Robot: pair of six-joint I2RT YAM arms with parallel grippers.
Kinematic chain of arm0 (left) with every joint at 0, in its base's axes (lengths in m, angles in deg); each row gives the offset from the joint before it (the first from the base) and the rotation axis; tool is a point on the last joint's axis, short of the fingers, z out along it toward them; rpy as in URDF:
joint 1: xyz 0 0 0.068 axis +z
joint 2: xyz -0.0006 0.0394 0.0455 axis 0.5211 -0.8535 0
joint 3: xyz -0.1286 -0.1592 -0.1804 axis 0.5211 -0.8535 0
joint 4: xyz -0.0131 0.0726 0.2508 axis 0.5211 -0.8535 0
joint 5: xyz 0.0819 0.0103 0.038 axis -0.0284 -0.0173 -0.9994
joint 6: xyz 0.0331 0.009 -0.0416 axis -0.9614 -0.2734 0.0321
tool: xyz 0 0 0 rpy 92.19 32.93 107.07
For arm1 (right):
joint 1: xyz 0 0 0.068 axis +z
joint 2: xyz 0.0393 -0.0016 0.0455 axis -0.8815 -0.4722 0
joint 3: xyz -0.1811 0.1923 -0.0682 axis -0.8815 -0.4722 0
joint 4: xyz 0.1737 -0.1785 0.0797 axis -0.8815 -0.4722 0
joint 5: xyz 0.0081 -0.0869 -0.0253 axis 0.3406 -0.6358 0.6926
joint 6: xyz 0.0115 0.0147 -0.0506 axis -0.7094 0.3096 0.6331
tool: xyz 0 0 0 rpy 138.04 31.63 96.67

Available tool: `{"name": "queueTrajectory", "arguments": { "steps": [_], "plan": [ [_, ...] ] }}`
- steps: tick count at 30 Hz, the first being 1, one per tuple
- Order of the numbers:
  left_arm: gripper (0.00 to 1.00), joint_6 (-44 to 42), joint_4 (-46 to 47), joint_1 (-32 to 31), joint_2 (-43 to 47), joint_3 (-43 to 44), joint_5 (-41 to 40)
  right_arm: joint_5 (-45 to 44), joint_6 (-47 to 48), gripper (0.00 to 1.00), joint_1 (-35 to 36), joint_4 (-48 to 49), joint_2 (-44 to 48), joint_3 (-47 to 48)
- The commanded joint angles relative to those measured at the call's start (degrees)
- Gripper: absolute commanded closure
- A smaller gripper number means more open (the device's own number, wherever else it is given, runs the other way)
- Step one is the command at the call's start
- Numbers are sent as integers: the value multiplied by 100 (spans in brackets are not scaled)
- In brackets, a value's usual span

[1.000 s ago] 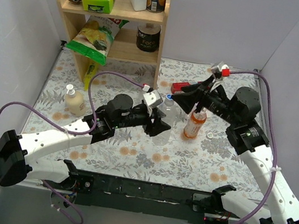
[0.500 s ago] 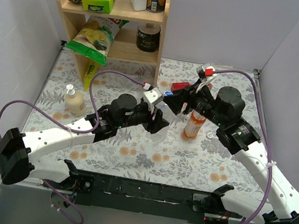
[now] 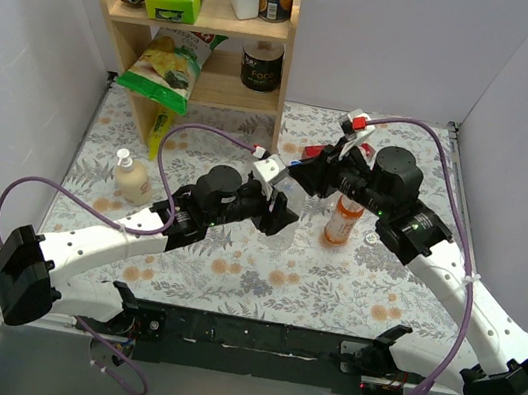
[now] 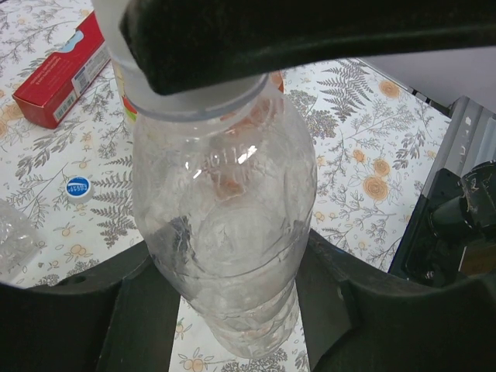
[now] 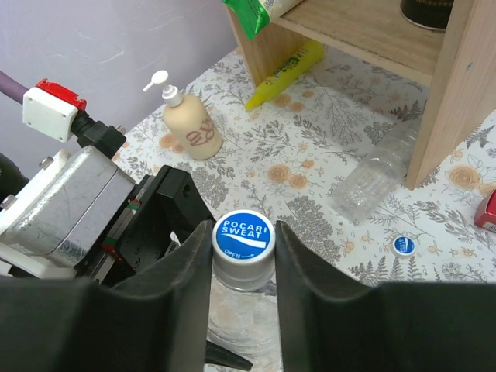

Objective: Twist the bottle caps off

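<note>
Holding: left gripper [image 4: 232, 298] clamped round the upright clear plastic bottle [image 4: 225, 225], frame centre.
Cap: blue-topped white screw cap [image 5: 243, 235] sits between the jaws of the right gripper [image 5: 244, 252]; whether they pinch it I cannot tell.
Axis: vertical, cap uppermost.

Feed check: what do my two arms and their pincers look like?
The left arm and right arm have white link shells, black joints and black bases; a purple cable loops along each to a red-and-white plug. The left pincer and right pincer have matte black, angular fingers.
</note>
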Motion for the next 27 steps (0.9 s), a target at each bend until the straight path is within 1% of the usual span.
{"name": "queueTrajectory", "arguments": {
  "steps": [1, 3, 4, 6, 8, 9, 10, 11, 12, 13, 14, 15, 16, 18, 19, 21, 22, 25, 27],
  "plan": [
    [64, -60, 51, -22, 70, 257, -7, 139, 70, 84, 24, 230, 29, 243],
    [64, -34, 95, -22, 105, 248, 134, 184, 148, 98, 16, 292, 55, 199],
    [64, -69, 130, -22, 123, 222, 230, 271, 184, 99, 7, 301, 81, 190],
    [63, -69, 262, -31, 227, 169, 686, 508, 289, 99, -63, 327, 108, 155],
    [63, -104, 358, -13, 307, 116, 1020, 1157, 325, 99, -282, 415, 178, 111],
    [63, -104, 472, -5, 359, 72, 1431, 1429, 334, 99, -370, 546, 204, 76],
    [62, -113, 534, 4, 447, 46, 1653, 2084, 368, 99, -554, 573, 240, 23],
    [62, -122, 613, 22, 483, 19, 1959, 2404, 386, 99, -634, 739, 266, -3],
    [61, -122, 770, 48, 535, -7, 2519, 2729, 430, 99, -704, 819, 284, -30],
    [61, -122, 859, 66, 605, -77, 2890, 3307, 526, 99, -810, 924, 327, -56],
    [60, -122, 947, 92, 632, -104, 3207, 3539, 579, 99, -837, 960, 354, -65],
    [60, -113, 1096, 101, 659, -121, 3924, 3750, 641, 99, -846, 969, 372, -56],
    [59, -87, 1141, 118, 668, -113, 4279, 4196, 702, 99, -846, 995, 433, -39],
    [59, 149, 1298, 119, 624, -43, 4860, 4638, 764, 99, -855, 1091, 468, -30],
    [59, 255, 1369, 127, 580, 19, 5368, 5040, 756, 99, -863, 1144, 495, -30],
    [59, 588, 1615, 136, 466, 54, 5819, 5394, 624, 99, -881, 1311, 469, -12],
    [59, 677, 1685, 145, 422, 72, 6169, 5735, 580, 99, -881, 1373, 425, -4],
    [59, 949, 1914, 136, 299, 116, 6505, 6220, 282, 99, -881, 1759, 372, -65],
    [59, 977, 1932, 136, 281, 133, 6585, 6336, 167, 99, -890, 1952, 372, -126]
  ]
}}
